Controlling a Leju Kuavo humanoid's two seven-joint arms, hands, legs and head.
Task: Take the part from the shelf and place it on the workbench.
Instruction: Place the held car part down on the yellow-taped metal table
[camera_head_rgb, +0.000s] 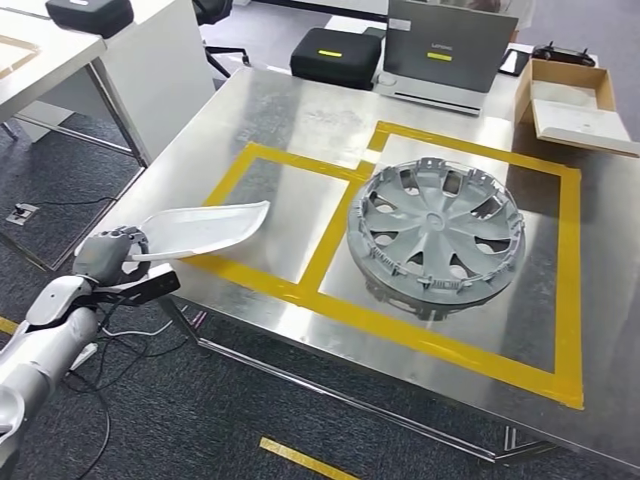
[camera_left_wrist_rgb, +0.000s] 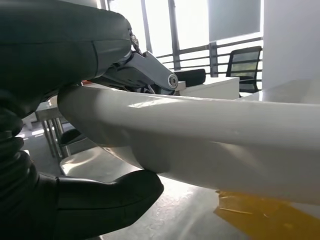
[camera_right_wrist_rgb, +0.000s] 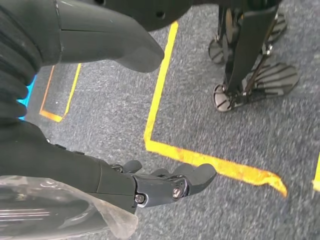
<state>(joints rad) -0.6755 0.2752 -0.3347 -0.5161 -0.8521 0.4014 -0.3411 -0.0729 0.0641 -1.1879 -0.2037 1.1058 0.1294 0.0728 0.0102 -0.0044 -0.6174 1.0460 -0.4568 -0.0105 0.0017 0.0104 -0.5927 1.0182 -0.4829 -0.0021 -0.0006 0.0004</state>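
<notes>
Gripping white, long, curved part (camera_head_rgb: 202, 229) by one end: left hand (camera_head_rgb: 113, 258); right hand (camera_right_wrist_rgb: 124, 165) empty, fingers apart.

Glossy white plastic part (camera_head_rgb: 202, 228) — brushed-metal workbench (camera_head_rgb: 302, 110)

White part (camera_head_rgb: 200, 228); grey hubcap (camera_head_rgb: 435, 235); yellow tape (camera_head_rgb: 332, 235); steel workbench (camera_head_rgb: 287, 110).

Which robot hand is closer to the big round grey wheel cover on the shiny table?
Left. The left hand is at the table edge; the right hand hangs over carpet.
</notes>
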